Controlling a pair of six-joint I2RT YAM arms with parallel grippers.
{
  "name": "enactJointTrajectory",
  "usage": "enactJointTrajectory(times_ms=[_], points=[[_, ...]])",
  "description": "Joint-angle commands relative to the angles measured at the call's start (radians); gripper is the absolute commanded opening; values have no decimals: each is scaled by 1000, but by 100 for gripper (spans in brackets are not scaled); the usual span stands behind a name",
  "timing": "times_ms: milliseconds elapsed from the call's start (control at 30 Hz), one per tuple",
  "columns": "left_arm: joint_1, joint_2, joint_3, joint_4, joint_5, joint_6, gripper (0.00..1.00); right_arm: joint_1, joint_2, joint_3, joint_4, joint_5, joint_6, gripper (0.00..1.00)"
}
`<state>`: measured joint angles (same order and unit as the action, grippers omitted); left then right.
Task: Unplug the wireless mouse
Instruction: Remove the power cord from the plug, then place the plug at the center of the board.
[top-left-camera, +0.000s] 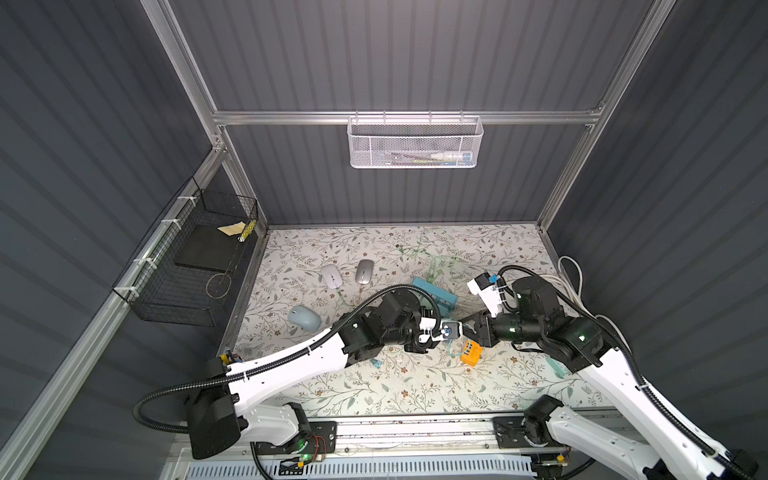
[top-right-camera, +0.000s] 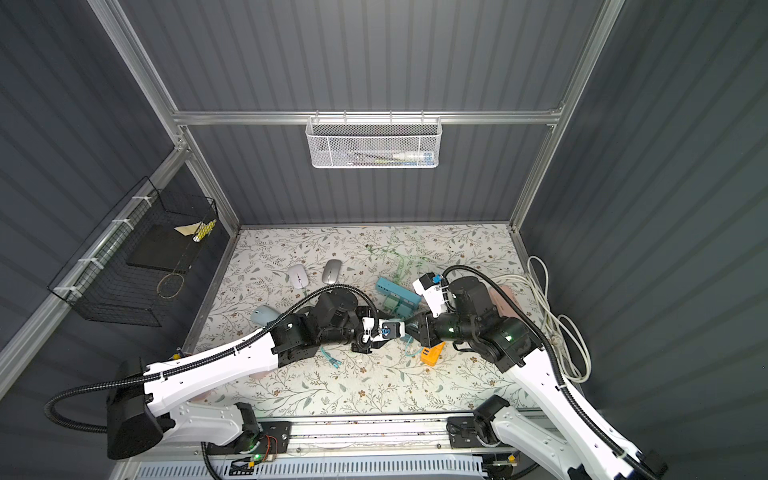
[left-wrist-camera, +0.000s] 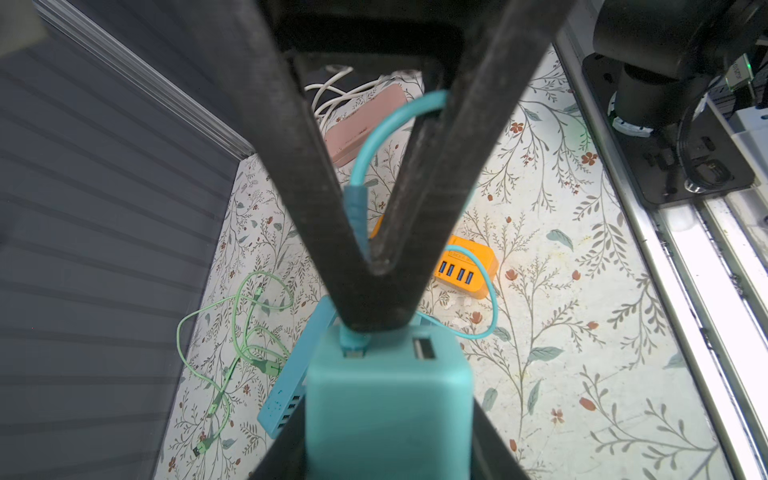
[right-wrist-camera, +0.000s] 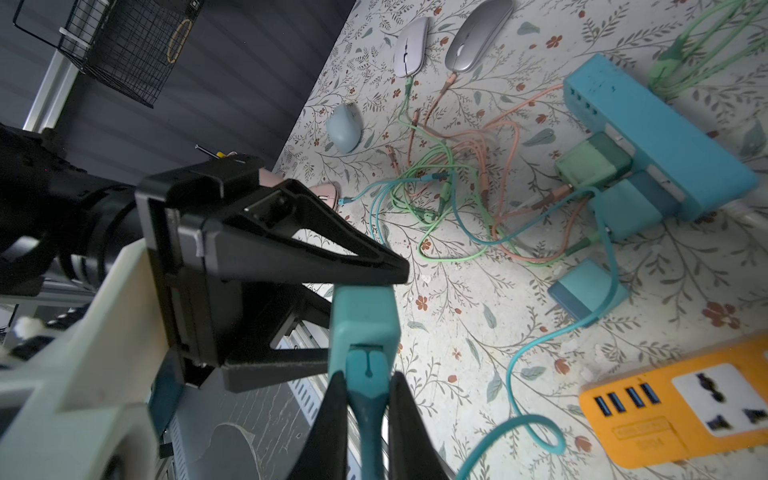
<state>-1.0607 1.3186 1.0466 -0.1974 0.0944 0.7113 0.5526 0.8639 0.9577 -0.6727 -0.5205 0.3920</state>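
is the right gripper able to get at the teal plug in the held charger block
Probably yes: the right gripper has a finger on each side of the teal plug, and the left gripper holds the charger block facing it, with nothing between.

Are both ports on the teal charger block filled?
No, the teal cable is plugged into one port of the charger, and the port beside it is empty.
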Motion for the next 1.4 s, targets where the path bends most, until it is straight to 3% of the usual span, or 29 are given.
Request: enactJointTrajectory(times_ms=[0, 500, 733, 1133, 1333, 1367], points=[[6, 3, 25, -21, -11, 14, 0, -37, -38, 27, -41, 19, -6, 0], [7, 62, 41, -97, -25, 63, 0, -324, -104, 125, -183, -47, -96, 0], [13, 195, 112, -297, 256, 119, 0, -333, -91, 78, -139, -62, -63, 0], [7, 482, 192, -390, 288, 137, 0, -333, -102, 23, -100, -53, -65, 0], [7, 538, 213, -395, 315, 133, 0, -333, -108, 19, -107, -44, -77, 0], [7, 545, 219, -399, 314, 131, 11, -334, -107, 19, -109, -40, -82, 0]])
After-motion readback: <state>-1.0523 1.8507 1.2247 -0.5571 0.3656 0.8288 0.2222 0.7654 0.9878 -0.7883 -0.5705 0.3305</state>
